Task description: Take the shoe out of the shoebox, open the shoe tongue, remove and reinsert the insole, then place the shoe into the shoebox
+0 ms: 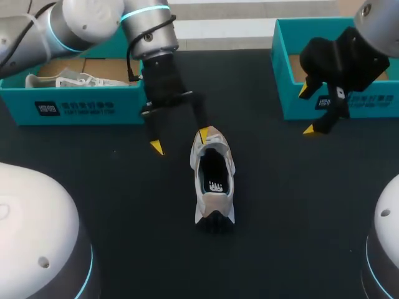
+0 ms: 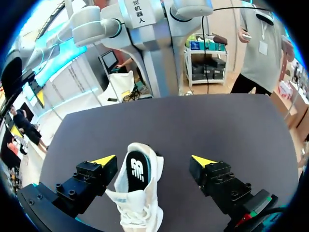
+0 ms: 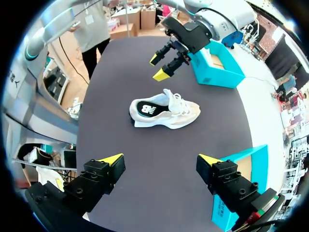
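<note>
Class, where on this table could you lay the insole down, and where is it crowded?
Free: table left of the shoe, before the left shoebox; and right of it, before the right shoebox. Crowded: the shoe's far end, inside the open left gripper.

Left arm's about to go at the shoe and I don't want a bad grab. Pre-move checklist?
1. Shoe upright on table: ok.
2. Left gripper open, shoe's front between its fingers: ok.
3. Right gripper open, clear of shoe: ok.
4. Insole seen inside shoe: ok.
5. Tongue pulled open: cannot tell.
</note>
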